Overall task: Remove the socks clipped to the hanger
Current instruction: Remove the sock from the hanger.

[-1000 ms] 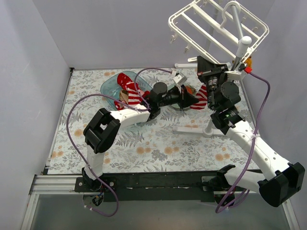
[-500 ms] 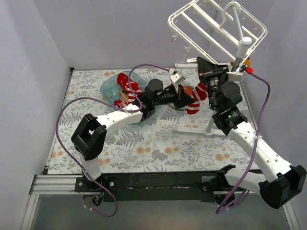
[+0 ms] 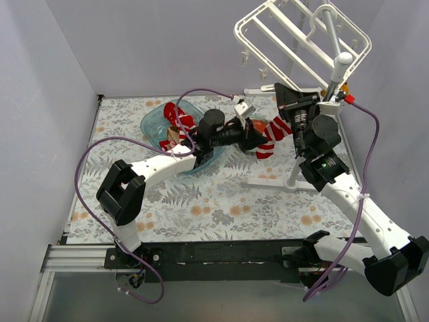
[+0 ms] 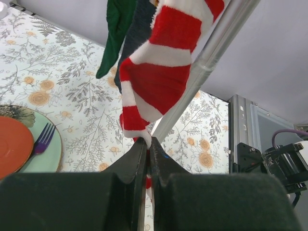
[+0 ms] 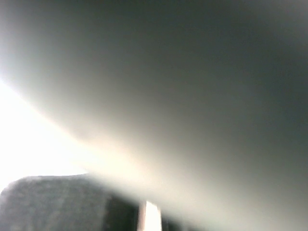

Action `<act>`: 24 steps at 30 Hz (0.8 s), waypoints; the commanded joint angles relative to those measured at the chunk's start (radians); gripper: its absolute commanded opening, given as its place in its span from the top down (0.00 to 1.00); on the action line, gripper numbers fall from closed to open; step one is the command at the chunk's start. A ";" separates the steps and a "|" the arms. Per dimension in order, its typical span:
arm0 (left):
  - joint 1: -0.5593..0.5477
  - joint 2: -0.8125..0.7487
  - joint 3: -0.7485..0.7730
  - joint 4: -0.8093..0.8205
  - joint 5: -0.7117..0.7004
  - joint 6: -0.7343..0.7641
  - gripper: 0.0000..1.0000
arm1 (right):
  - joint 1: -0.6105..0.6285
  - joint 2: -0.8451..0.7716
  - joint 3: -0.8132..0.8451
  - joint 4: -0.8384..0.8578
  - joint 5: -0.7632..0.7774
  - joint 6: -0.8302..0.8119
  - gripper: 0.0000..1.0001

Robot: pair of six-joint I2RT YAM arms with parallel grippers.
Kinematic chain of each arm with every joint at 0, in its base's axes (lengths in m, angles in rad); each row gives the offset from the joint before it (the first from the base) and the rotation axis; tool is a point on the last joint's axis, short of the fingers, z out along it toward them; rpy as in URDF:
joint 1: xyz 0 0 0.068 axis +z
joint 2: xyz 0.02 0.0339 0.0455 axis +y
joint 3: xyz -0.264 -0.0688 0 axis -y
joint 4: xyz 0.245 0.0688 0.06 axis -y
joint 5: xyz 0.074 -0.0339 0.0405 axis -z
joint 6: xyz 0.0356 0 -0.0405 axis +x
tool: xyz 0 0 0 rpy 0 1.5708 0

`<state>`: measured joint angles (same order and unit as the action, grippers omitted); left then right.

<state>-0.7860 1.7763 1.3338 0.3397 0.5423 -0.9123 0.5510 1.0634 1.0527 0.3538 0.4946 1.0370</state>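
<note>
The white hanger [image 3: 301,37] hangs tilted at the top right on a stand. A red-and-white striped sock [image 3: 271,134] stretches below it. My left gripper [image 3: 258,139] is shut on that sock. In the left wrist view the sock [image 4: 159,72] hangs down and a white stripe partway along it is pinched between the gripper's [image 4: 147,144] closed jaws. A green sock [image 4: 115,33] and a dark navy one [image 4: 137,29] hang behind it. My right gripper [image 3: 298,111] sits at the sock's upper end, its fingers hidden. The right wrist view is a washed-out blur, with only dark finger shapes [image 5: 57,202] at the bottom.
A blue translucent tub [image 3: 153,121] at the back left holds red striped socks [image 3: 177,121]. The stand's metal pole [image 4: 202,72] and white base [image 3: 268,182] lie right of my left gripper. A green plate [image 4: 48,154] with an orange object and a purple fork [image 4: 43,139] lies beneath.
My left arm has drawn back to the left, pulling the striped sock's lower end with it and stretching the sock. The right gripper has barely moved.
</note>
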 commanded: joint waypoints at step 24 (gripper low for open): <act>0.140 -0.020 0.139 -0.083 0.125 -0.062 1.00 | 0.007 -0.056 0.026 -0.203 -0.183 -0.327 0.16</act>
<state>-0.6773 1.7771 1.3914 0.2867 0.6403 -0.9409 0.5579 1.0080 1.0458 0.2222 0.3790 0.8207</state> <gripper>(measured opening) 0.019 0.782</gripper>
